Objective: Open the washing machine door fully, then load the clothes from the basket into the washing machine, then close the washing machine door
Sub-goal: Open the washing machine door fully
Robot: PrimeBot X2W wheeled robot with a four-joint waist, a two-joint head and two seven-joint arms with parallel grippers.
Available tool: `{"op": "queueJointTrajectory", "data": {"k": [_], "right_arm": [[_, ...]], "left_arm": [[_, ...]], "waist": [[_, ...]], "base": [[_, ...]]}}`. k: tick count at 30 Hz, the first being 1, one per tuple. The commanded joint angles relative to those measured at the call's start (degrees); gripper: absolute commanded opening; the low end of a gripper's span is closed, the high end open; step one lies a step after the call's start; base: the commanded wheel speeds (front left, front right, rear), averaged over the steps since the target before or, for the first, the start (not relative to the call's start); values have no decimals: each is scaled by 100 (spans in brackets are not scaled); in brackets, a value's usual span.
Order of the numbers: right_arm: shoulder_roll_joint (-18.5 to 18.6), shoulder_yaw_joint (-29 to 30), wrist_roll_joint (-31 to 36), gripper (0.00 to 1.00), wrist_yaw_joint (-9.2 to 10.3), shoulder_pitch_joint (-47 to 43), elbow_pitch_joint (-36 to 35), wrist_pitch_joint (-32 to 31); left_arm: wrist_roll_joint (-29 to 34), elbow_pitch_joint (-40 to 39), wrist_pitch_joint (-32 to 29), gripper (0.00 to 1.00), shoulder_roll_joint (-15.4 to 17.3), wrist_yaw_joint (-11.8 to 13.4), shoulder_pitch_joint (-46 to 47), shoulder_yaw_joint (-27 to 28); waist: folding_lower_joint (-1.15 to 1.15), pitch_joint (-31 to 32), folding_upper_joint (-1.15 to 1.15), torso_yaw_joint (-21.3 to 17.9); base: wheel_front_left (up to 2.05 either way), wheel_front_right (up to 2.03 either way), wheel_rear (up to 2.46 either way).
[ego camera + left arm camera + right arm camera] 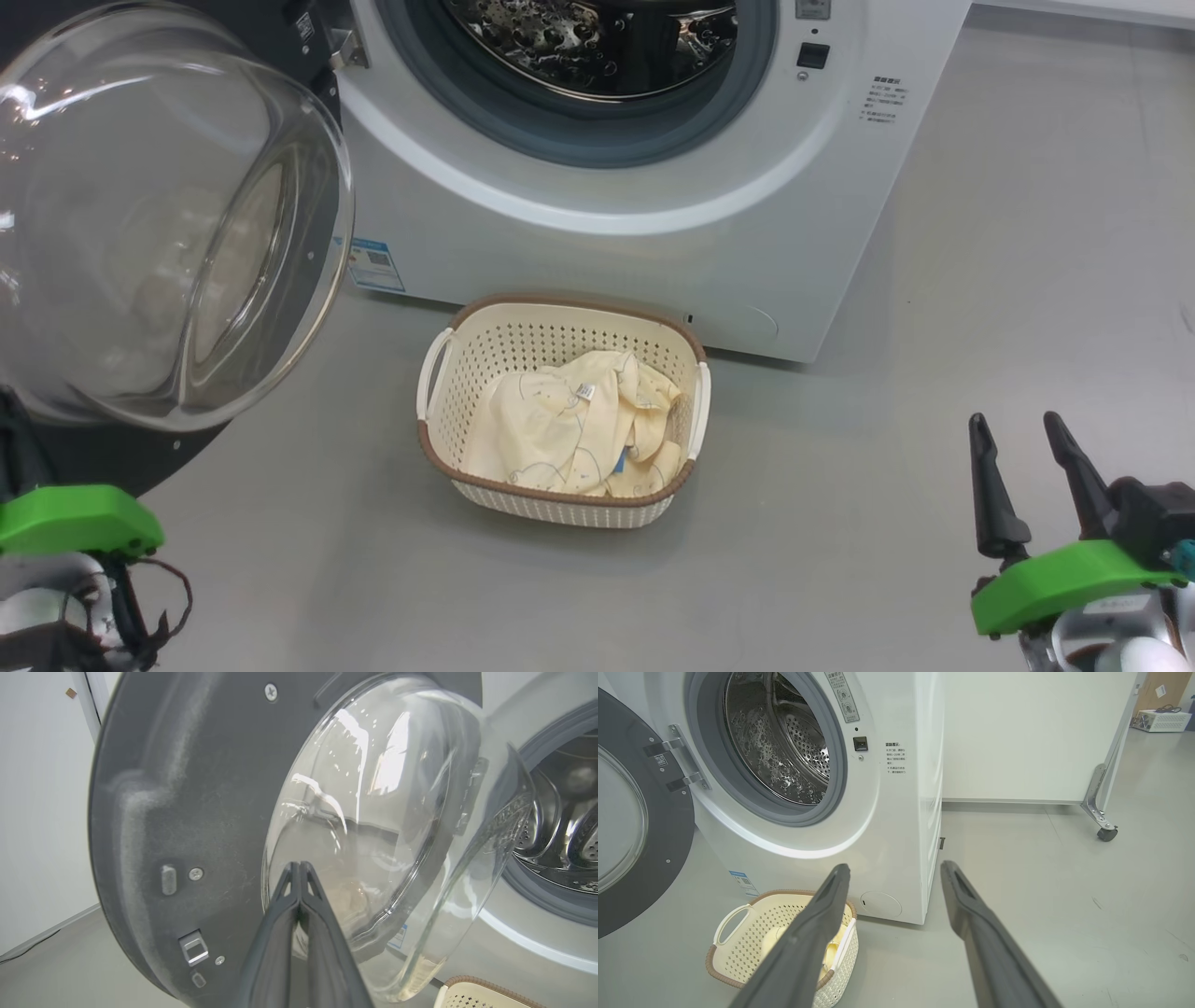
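Glass bulges right ahead of the left gripper, whose jaws are pressed together with nothing between them. Its tip points at the lower edge of the clear bowl, where that meets the grey inner face of the door. Whether the tip touches it I cannot tell. The door stands swung well out from the washing machine, and the steel drum shows off to this gripper's right.

The right gripper hangs over the bare floor, jaws spread apart and empty. The basket sits ahead of it and to its left, just in front of the machine, with the clothes heaped inside.

Several things could go wrong from here. If the left gripper pushes with a closed tip on curved, slick glass, it may skid off sideways and leave the door short of fully open. The door's rim would then hang close to the path from basket to drum. The basket looks light, so a pinch that catches its perforated wall along with the cloth, or a slanted pull, could drag or tip it. Soft garments droop, and a trailing edge left across the rubber seal would be trapped when the door shuts.
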State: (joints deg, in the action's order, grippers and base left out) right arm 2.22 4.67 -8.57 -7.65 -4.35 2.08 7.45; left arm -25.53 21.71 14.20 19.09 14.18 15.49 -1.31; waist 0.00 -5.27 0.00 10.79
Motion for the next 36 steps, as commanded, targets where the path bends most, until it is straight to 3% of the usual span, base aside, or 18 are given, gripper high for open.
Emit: {"op": "queueJointTrajectory", "data": {"k": [1,8,9,10,11,12,13,14,15,24,36], "right_arm": [[65,-100,11,100,16,133,-227,-14],[65,-119,62,100,16,157,-277,-39],[65,-118,63,100,16,159,-280,-39],[65,-117,62,100,16,164,-283,-38],[65,-117,62,100,16,164,-283,-38],[65,-121,56,100,16,176,-287,-34],[65,-123,51,100,16,182,-287,-32],[65,-126,49,100,16,189,-289,-29],[65,-124,47,100,16,196,-288,-23],[65,-207,102,100,16,256,-272,5],[65,-406,191,100,16,254,-292,19]], "left_arm": [[57,-291,80,0,187,385,119,235],[210,-1036,60,0,-34,301,-274,-71],[208,-1126,18,5,-60,290,-323,-122],[218,-1203,-47,22,-75,286,-369,-181],[218,-1203,-47,22,-75,286,-369,-181],[231,-1402,-117,38,-127,219,-424,-334],[268,-1480,-163,55,-147,209,-450,-424],[288,-1557,-212,93,-169,185,-471,-511],[311,-1634,-225,100,-186,159,-478,-584],[388,-1721,-342,100,-391,-68,-384,-1130],[263,-1310,-293,100,-629,-329,-330,-1489]], "waist": [[0,-4,0,-17],[0,-12,0,-119],[0,-15,0,-133],[0,-23,0,-145],[0,-23,0,-145],[0,-38,0,-172],[0,-46,0,-185],[0,-60,0,-201],[0,-67,0,-212],[0,-106,0,-428],[0,10,0,-1022]], "base": [[0,0,0],[0,0,0],[0,0,0],[0,0,0],[0,0,0],[0,0,0],[0,0,0],[0,0,0],[0,0,0],[0,0,0],[0,0,0]]}}
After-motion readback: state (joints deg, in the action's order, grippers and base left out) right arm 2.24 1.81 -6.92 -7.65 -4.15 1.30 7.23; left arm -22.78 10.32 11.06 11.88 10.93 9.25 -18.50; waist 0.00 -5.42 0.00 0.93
